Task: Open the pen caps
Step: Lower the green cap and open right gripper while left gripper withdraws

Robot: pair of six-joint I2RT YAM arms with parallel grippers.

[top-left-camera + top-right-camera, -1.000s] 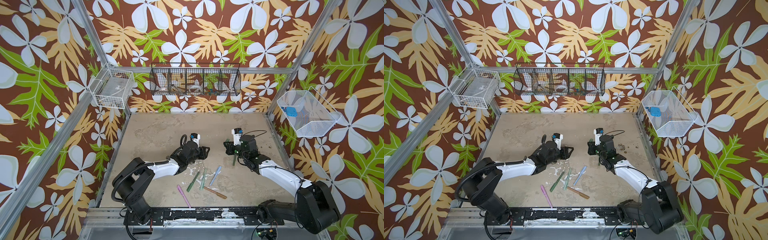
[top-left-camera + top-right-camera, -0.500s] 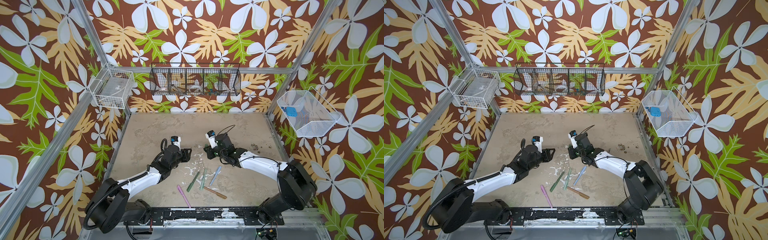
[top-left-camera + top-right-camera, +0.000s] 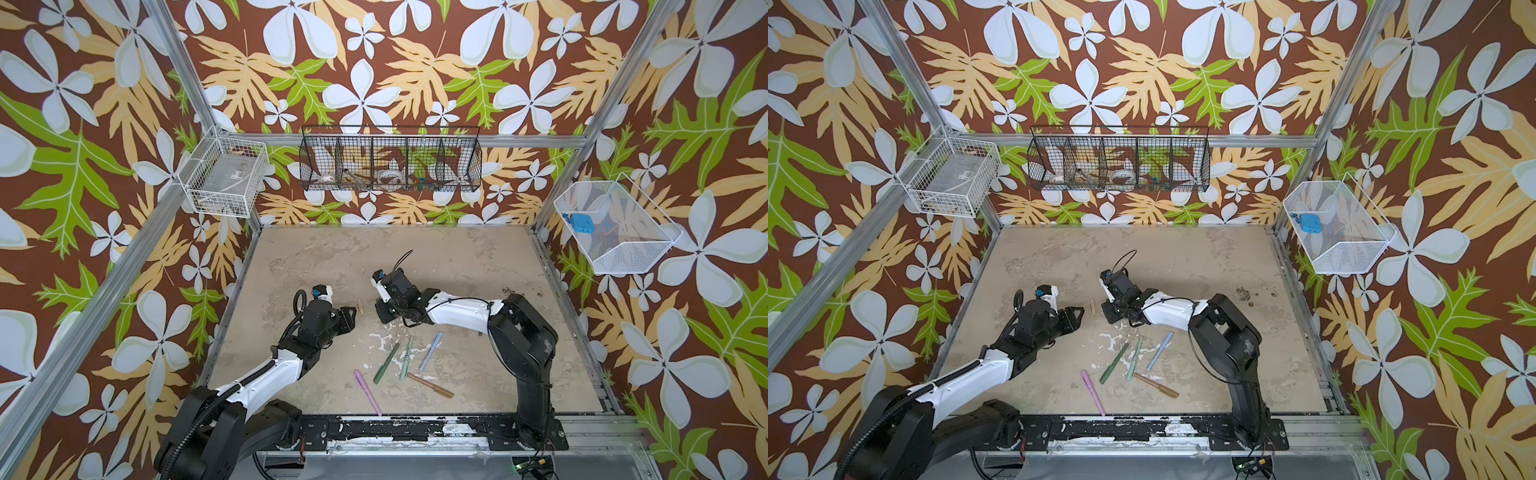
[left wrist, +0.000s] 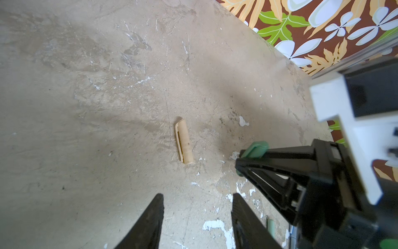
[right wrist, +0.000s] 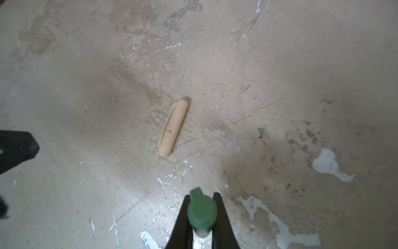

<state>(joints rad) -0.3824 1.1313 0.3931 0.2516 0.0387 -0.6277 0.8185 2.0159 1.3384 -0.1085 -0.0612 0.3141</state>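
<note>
Nearest the front rail, pens lie loose on the bench (image 3: 478, 266): the pink pen (image 3: 367, 392) closest, the brown pen (image 3: 430, 385) beside it, and just beyond them the dark green pen (image 3: 386, 363), the pale green pen (image 3: 407, 358) and the light blue pen (image 3: 430, 350), close together in a fan. Farther in, the left tool (image 4: 197, 196) hovers low with its jaws parted and nothing between them. Facing it, the right tool (image 5: 202, 196) is clamped on the green cap (image 5: 201, 212), which shows end-on between the fingers. The beige cap (image 3: 360, 306) lies flat on the bench between the two tools, clip to one side, touched by neither – seen in both wrist views. On the far wall hangs a black wire basket (image 3: 473, 166), flanked by a white wire basket (image 3: 224, 183) and a white mesh basket (image 3: 615, 232).
</note>
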